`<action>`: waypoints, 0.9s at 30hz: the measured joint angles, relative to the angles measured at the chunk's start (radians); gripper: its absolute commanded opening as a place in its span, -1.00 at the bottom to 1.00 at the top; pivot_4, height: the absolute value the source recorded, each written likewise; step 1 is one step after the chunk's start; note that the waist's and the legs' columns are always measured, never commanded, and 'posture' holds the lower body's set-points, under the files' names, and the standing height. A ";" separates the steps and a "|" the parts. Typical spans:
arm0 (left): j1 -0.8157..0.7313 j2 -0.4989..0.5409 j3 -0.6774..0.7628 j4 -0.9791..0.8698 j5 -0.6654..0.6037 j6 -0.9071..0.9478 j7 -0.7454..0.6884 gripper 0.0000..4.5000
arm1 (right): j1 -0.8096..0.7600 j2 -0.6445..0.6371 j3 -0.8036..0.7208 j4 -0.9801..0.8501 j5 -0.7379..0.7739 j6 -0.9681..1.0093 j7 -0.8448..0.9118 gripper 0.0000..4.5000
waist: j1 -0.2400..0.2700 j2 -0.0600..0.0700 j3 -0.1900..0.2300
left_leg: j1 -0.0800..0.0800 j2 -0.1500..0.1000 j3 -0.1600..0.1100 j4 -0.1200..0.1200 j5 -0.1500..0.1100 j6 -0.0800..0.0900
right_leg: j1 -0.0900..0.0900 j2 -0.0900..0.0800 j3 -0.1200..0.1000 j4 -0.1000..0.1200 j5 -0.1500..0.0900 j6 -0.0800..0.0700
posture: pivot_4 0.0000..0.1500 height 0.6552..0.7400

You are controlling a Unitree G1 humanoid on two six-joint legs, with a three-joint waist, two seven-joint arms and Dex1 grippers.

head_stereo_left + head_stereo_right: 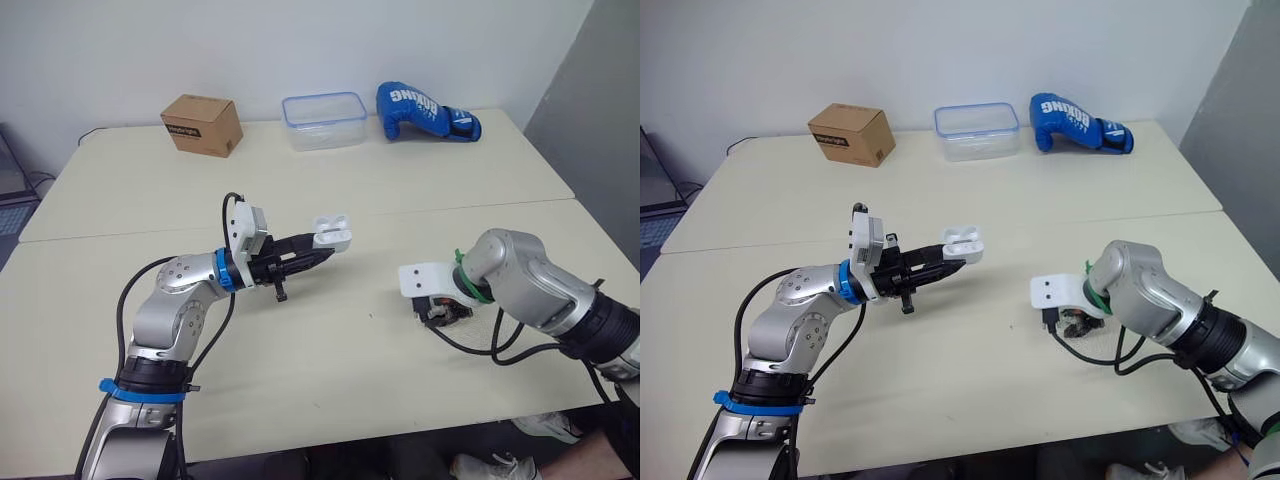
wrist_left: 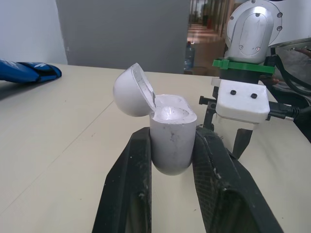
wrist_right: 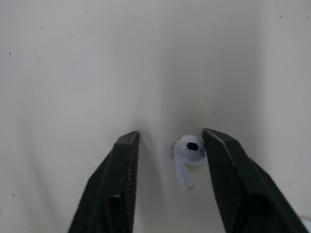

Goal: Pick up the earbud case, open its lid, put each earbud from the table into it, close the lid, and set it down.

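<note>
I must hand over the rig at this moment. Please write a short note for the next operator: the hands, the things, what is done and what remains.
Hands: the left hand is shut on the earbud case and holds it above the table, with the lid open. The right hand is open and points down at the table, its fingers on either side of one earbud that lies there, not yet gripped.
Done: case picked up, lid opened.
Unclear: whether an earbud already sits in the case.
To do: grip this earbud, put it in the case, close the lid, set the case down.
</note>
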 measured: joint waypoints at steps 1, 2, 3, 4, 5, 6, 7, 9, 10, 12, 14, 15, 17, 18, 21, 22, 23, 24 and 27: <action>0.000 0.000 0.000 0.000 0.000 0.000 0.000 -0.64 | 0.000 0.001 0.000 0.001 -0.007 -0.007 0.000 -0.06 | 0.000 0.000 0.000 | 0.000 0.000 0.000 0.000 0.000 0.000 | 0.000 0.000 0.000 0.000 0.000 0.000 | 1.00 1.00; 0.000 0.000 0.000 0.000 0.000 0.000 0.001 -0.64 | 0.000 0.001 0.000 0.002 -0.010 -0.013 0.001 -0.06 | 0.000 0.000 0.000 | 0.000 0.000 0.000 0.000 0.000 0.000 | 0.000 0.000 0.000 0.000 0.000 0.000 | 1.00 1.00; 0.000 0.000 0.000 0.000 0.000 0.000 0.001 -0.64 | 0.000 0.001 0.000 0.003 -0.012 -0.017 0.002 -0.06 | 0.000 0.000 0.000 | 0.000 0.000 0.000 0.000 0.000 0.000 | 0.000 0.000 0.000 0.000 0.000 0.000 | 1.00 1.00; 0.000 0.000 0.000 0.000 0.000 0.000 0.001 -0.64 | 0.000 0.001 0.000 0.006 -0.014 -0.022 0.004 -0.06 | 0.000 0.000 0.000 | 0.000 0.000 0.000 0.000 0.000 0.000 | 0.000 0.000 0.000 0.000 0.000 0.000 | 1.00 1.00; 0.000 0.000 0.000 0.000 0.000 0.000 0.001 -0.64 | 0.000 0.003 -0.001 0.010 -0.017 -0.027 0.007 -0.06 | 0.000 0.000 0.000 | 0.000 0.000 0.000 0.000 0.000 0.000 | 0.000 0.000 0.000 0.000 0.000 0.000 | 1.00 1.00; 0.000 0.000 0.000 0.000 0.000 0.000 0.001 -0.64 | 0.000 0.004 -0.002 0.015 -0.019 -0.032 0.009 -0.06 | 0.000 0.000 0.000 | 0.000 0.000 0.000 0.000 0.000 0.000 | 0.000 0.000 0.000 0.000 0.000 0.000 | 1.00 1.00; 0.000 0.000 0.000 0.000 0.000 0.000 0.001 -0.64 | 0.000 0.007 -0.005 0.021 -0.021 -0.037 0.010 -0.06 | 0.000 0.000 0.000 | 0.000 0.000 0.000 0.000 0.000 0.000 | 0.000 0.000 0.000 0.000 0.000 0.000 | 1.00 1.00; 0.000 0.000 0.000 0.000 0.000 0.000 0.002 -0.64 | 0.000 0.012 -0.009 0.034 -0.031 -0.046 0.014 -0.06 | 0.000 0.000 0.000 | 0.000 0.000 0.000 0.000 0.000 0.000 | 0.000 0.000 0.000 0.000 0.000 0.000 | 1.00 1.00; 0.000 0.000 0.000 0.000 0.000 0.000 0.002 -0.64 | 0.000 0.014 -0.009 0.040 -0.039 -0.050 0.016 -0.06 | 0.000 0.000 0.000 | 0.000 0.000 0.000 0.000 0.000 0.000 | 0.001 0.000 0.000 0.000 0.000 0.000 | 1.00 1.00; 0.000 0.000 0.000 0.000 0.000 0.000 0.003 -0.64 | 0.000 0.019 -0.013 0.050 -0.044 -0.063 0.018 -0.06 | 0.000 0.000 0.000 | 0.000 0.000 0.000 0.000 0.000 0.000 | 0.001 0.000 0.000 0.000 0.000 0.000 | 1.00 1.00; 0.000 0.000 0.000 0.000 0.000 0.000 0.005 -0.64 | 0.000 0.022 -0.020 0.062 -0.051 -0.070 0.019 -0.06 | 0.000 0.000 0.000 | 0.000 0.000 0.000 0.000 0.000 0.000 | 0.001 0.000 0.000 0.000 0.000 0.000 | 1.00 1.00; 0.000 0.000 0.000 0.000 0.000 0.000 0.007 -0.64 | 0.000 0.023 -0.021 0.063 -0.054 -0.075 0.021 -0.06 | 0.000 0.000 0.000 | 0.000 0.000 0.000 0.000 0.000 0.000 | 0.001 0.000 0.000 0.000 0.000 0.000 | 1.00 1.00; 0.000 0.000 0.000 0.000 0.000 0.000 0.008 -0.64 | 0.000 0.023 -0.023 0.063 -0.062 -0.082 0.023 -0.06 | 0.000 0.000 0.000 | 0.000 0.000 0.000 0.000 0.000 0.000 | 0.001 0.000 0.000 0.000 0.000 0.000 | 1.00 1.00; 0.000 0.000 0.000 0.000 0.000 0.000 0.009 -0.64 | 0.000 0.023 -0.025 0.064 -0.065 -0.085 0.025 -0.06 | 0.000 0.000 0.000 | 0.000 0.000 0.000 0.000 0.000 0.000 | 0.001 0.000 0.000 0.000 0.000 0.000 | 1.00 1.00; 0.002 0.000 0.000 -0.002 0.000 0.000 0.009 -0.64 | 0.006 0.022 -0.031 0.061 -0.083 -0.086 0.036 -0.06 | 0.001 0.000 0.000 | 0.000 0.000 0.000 0.000 0.000 0.000 | 0.001 0.000 0.000 0.000 0.000 0.000 | 1.00 1.00; 0.002 0.000 0.000 -0.003 0.000 0.000 0.009 -0.64 | 0.008 0.021 -0.033 0.060 -0.085 -0.086 0.039 -0.06 | 0.002 0.000 0.000 | 0.000 0.000 0.000 0.000 0.000 0.000 | 0.001 0.000 0.000 0.000 0.000 0.000 | 1.00 1.00; 0.002 0.000 0.000 -0.003 0.000 0.000 0.009 -0.64 | 0.011 0.019 -0.036 0.059 -0.087 -0.086 0.043 -0.06 | 0.004 0.000 0.000 | 0.000 0.000 0.000 0.000 0.000 0.000 | 0.001 0.000 0.000 0.000 0.000 0.000 | 1.00 1.00; 0.002 0.000 0.000 -0.004 0.000 0.000 0.009 -0.64 | 0.015 0.017 -0.039 0.056 -0.091 -0.086 0.046 -0.06 | 0.006 0.000 0.000 | 0.000 0.000 0.000 0.000 0.000 0.000 | 0.001 0.000 0.000 0.000 0.000 0.000 | 1.00 1.00; 0.003 0.001 0.000 -0.004 0.000 0.000 0.009 -0.64 | 0.030 0.009 -0.048 0.038 -0.104 -0.085 0.051 -0.06 | 0.015 0.000 0.000 | 0.000 0.000 0.000 0.000 0.000 0.000 | 0.001 0.000 0.000 0.000 0.000 0.000 | 1.00 1.00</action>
